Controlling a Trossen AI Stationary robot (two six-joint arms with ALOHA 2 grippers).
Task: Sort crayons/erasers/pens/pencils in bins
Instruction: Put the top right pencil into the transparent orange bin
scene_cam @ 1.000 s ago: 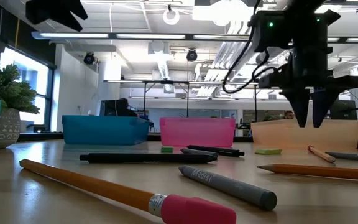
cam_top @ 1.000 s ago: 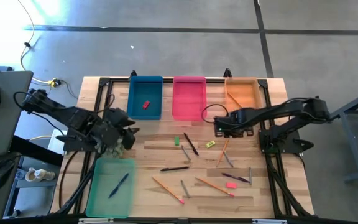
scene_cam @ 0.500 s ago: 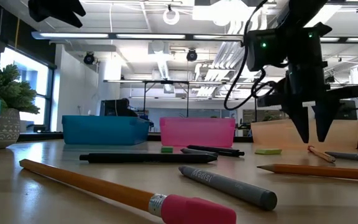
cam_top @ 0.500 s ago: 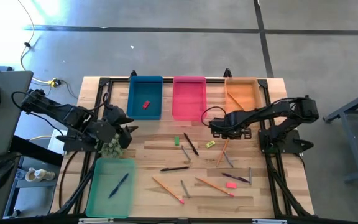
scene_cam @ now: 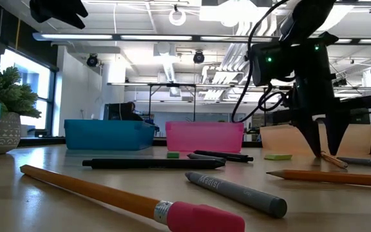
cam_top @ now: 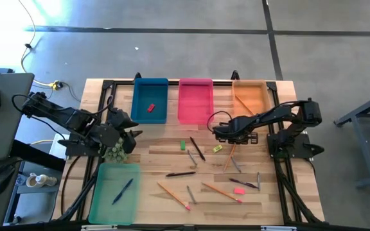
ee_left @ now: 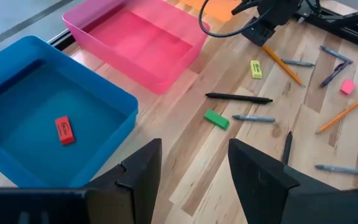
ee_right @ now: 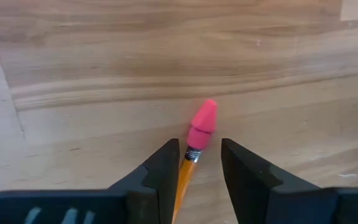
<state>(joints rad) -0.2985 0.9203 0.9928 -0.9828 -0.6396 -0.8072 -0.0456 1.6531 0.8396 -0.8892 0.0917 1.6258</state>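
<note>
My right gripper (cam_top: 230,138) (scene_cam: 327,152) points down, open, low over the table in front of the orange bin (cam_top: 250,96). Its fingers stand on either side of an orange pencil (ee_right: 192,152) just behind the pink eraser tip (ee_right: 202,118); I see no touch. That pencil (cam_top: 230,155) lies flat on the wood. My left gripper (ee_left: 191,168) is open and empty above the table's left side (cam_top: 124,136). The blue bin (cam_top: 150,96) holds a red eraser (cam_top: 150,108). The pink bin (cam_top: 195,101) stands between the blue and orange ones. The green bin (cam_top: 115,191) holds a pen (cam_top: 122,190).
Loose on the table's middle lie pens (cam_top: 196,149) (cam_top: 180,173), grey crayons (cam_top: 191,157) (cam_top: 236,165), pencils (cam_top: 173,196) (cam_top: 221,192), and green (cam_top: 182,145), yellow-green (cam_top: 217,148) and pink (cam_top: 239,190) erasers. A pencil (cam_top: 241,102) lies in the orange bin. A potted plant (scene_cam: 2,109) stands at the left.
My right gripper has come down toward the table and a little toward its left edge, and its fingertips now stand astride the pencil's eraser end. The pencil has not moved.
</note>
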